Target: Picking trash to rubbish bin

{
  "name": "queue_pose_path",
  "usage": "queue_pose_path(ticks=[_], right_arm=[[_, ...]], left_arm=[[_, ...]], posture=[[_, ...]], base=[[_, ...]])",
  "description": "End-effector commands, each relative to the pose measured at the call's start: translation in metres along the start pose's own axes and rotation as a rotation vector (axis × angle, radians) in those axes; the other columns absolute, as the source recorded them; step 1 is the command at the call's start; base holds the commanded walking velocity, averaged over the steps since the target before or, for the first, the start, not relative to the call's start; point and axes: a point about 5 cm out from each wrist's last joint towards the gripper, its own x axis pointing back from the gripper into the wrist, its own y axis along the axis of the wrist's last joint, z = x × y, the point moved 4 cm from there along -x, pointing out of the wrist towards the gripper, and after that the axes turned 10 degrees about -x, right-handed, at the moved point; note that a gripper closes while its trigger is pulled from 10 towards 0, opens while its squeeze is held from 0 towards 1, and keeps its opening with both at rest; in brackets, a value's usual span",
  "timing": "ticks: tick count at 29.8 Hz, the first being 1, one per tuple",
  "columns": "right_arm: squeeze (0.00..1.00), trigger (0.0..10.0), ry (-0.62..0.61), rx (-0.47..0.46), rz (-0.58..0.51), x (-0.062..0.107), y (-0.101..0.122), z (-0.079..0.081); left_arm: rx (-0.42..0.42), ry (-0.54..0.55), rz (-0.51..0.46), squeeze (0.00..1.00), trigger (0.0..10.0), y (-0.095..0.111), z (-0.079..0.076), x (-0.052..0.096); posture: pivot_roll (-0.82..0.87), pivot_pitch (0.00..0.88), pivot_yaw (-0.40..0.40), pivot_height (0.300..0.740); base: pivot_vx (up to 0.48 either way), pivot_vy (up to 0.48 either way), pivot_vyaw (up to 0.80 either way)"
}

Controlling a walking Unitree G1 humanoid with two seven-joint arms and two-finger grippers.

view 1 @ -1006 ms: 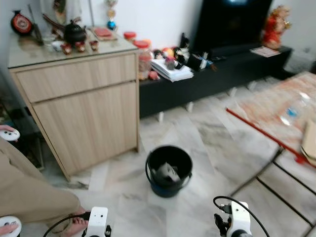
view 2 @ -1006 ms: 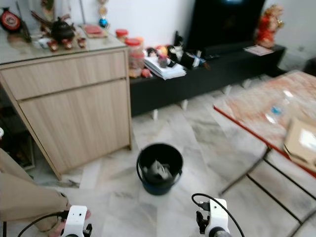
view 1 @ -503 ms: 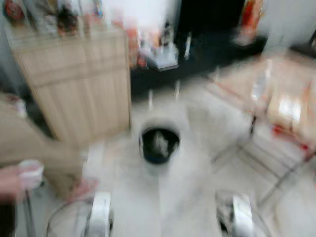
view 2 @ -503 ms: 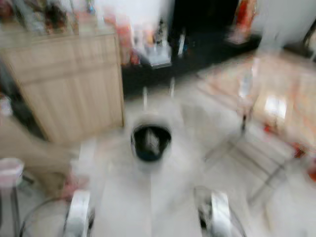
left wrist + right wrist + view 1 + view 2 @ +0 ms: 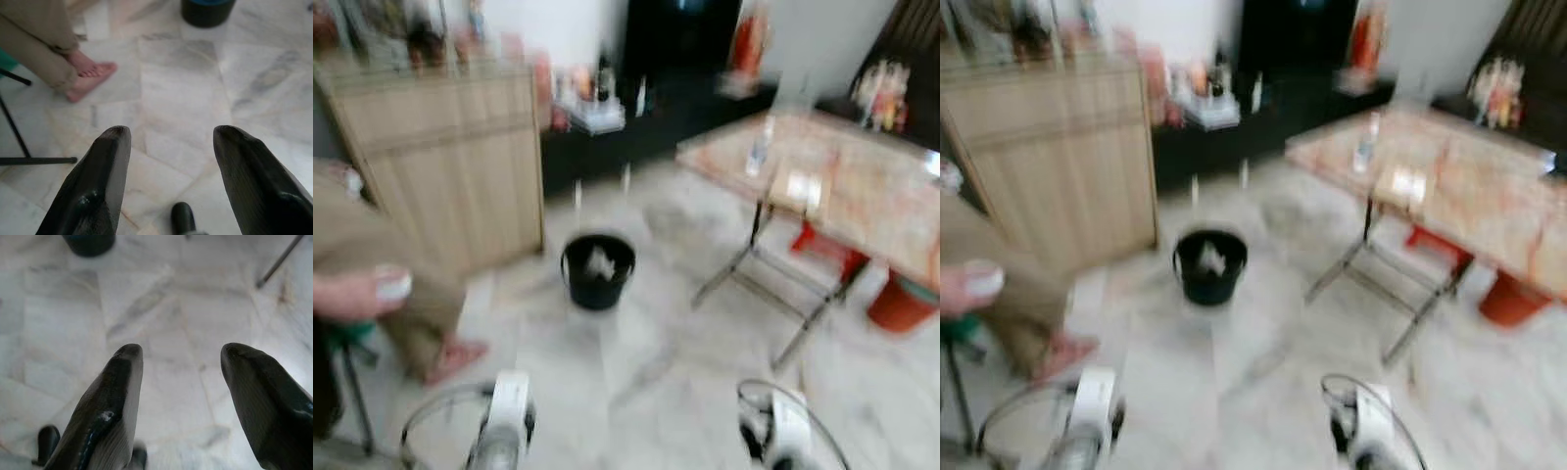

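Backed off and turned right: rubbish bin point(image 5: 597, 271), paper trash already inside, now sits farther ahead, and more of the table point(image 5: 862, 196) shows. Left gripper point(image 5: 166, 161) and right gripper point(image 5: 178, 382) hang spread apart, holding nothing. Likely heading for more trash.

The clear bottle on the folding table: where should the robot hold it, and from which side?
Judging from blurred views, the bottle stands upright near the table edge that faces the bin. Grip its middle body from that open edge side, fingers level; its narrow, tall shape suits a side pinch. Both the left hand and right hand are open, empty.
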Motion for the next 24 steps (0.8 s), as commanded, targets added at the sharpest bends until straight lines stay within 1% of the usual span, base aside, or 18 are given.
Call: queue_pose_path(ticks=[1,2,3,4,5,8,10,11,12,14,15,16,19,21,22,24], right_arm=[[0.0,10.0,-0.029,-0.02,-0.038,0.001,0.008,-0.009],[0.0,10.0,-0.033,-0.018,-0.058,0.001,0.014,-0.01],[0.0,10.0,-0.033,-0.018,-0.058,0.001,0.014,-0.01],[0.0,10.0,-0.024,-0.02,-0.096,-0.001,0.026,-0.01],[0.0,10.0,-0.024,-0.02,-0.096,-0.001,0.026,-0.01],[0.0,10.0,0.02,-0.007,-0.179,-0.005,0.051,0.001],[0.0,10.0,0.022,-0.007,-0.183,-0.005,0.052,0.001],[0.0,10.0,0.054,0.006,-0.23,-0.007,0.067,0.01],[0.0,10.0,0.054,0.006,-0.23,-0.007,0.067,0.01],[0.0,10.0,0.117,0.024,-0.326,-0.008,0.097,0.028],[0.0,10.0,0.165,0.033,-0.391,-0.008,0.116,0.042],[0.0,10.0,0.186,0.038,-0.421,-0.007,0.125,0.049],[0.0,10.0,0.224,0.033,-0.469,-0.005,0.14,0.06],[0.0,10.0,0.268,0.041,-0.516,-0.003,0.152,0.074],[0.0,10.0,0.268,0.041,-0.516,-0.003,0.152,0.074],[0.0,10.0,0.287,0.037,-0.534,-0.001,0.156,0.08]], left_arm=[[0.001,-0.011,-0.035,0.0,10.0,0.011,-0.005,-0.002],[0.008,-0.006,-0.054,0.0,10.0,0.017,-0.004,-0.003],[0.008,-0.006,-0.054,0.0,10.0,0.017,-0.004,-0.003],[0.003,-0.004,-0.085,0.0,10.0,0.027,-0.004,-0.006],[0.003,-0.004,-0.085,0.0,10.0,0.027,-0.004,-0.006],[-0.016,-0.002,-0.145,0.0,10.0,0.046,-0.003,-0.009],[-0.015,-0.002,-0.148,0.0,10.0,0.047,-0.003,-0.009],[-0.018,0.0,-0.177,0.0,10.0,0.055,-0.004,-0.01],[-0.018,0.0,-0.177,0.0,10.0,0.055,-0.004,-0.01],[-0.018,0.004,-0.23,0.0,10.0,0.071,-0.004,-0.011],[-0.025,0.006,-0.27,0.0,10.0,0.082,-0.005,-0.011],[-0.025,0.007,-0.293,0.0,10.0,0.088,-0.006,-0.011],[-0.027,0.006,-0.336,0.0,10.0,0.099,-0.008,-0.01],[-0.053,0.003,-0.394,0.0,10.0,0.112,-0.012,-0.007],[-0.053,0.003,-0.394,0.0,10.0,0.112,-0.012,-0.007],[-0.044,0.003,-0.423,0.0,10.0,0.12,-0.015,-0.006]], posture=[[0.07,0.0,-0.127,0.74],[0.07,0.0,-0.127,0.74],[0.07,0.0,-0.127,0.74],[0.07,0.0,-0.127,0.74],[0.07,0.0,-0.127,0.74],[0.07,0.0,-0.127,0.74],[0.07,0.0,-0.127,0.74],[0.05,0.0,-0.123,0.74],[0.05,0.0,-0.123,0.74],[0.05,0.0,-0.123,0.74],[0.05,0.0,-0.123,0.74],[0.05,0.0,-0.123,0.74],[0.05,0.0,-0.123,0.74],[0.04,0.0,-0.134,0.74],[0.04,0.0,-0.134,0.74],[0.05,0.0,-0.14,0.74]], base=[[0.0,0.0,0.0],[0.0,0.0,0.0],[0.0,0.0,0.0],[0.0,0.0,0.0],[0.0,0.0,0.0],[0.0,0.0,0.0],[0.0,0.0,0.0],[0.0,0.0,0.0],[0.0,0.0,0.0],[0.0,0.0,0.0],[0.0,0.0,0.0],[0.0,0.0,0.0],[0.0,0.0,0.0],[0.0,0.0,0.0],[0.0,0.0,0.0],[0.0,0.0,0.0]])
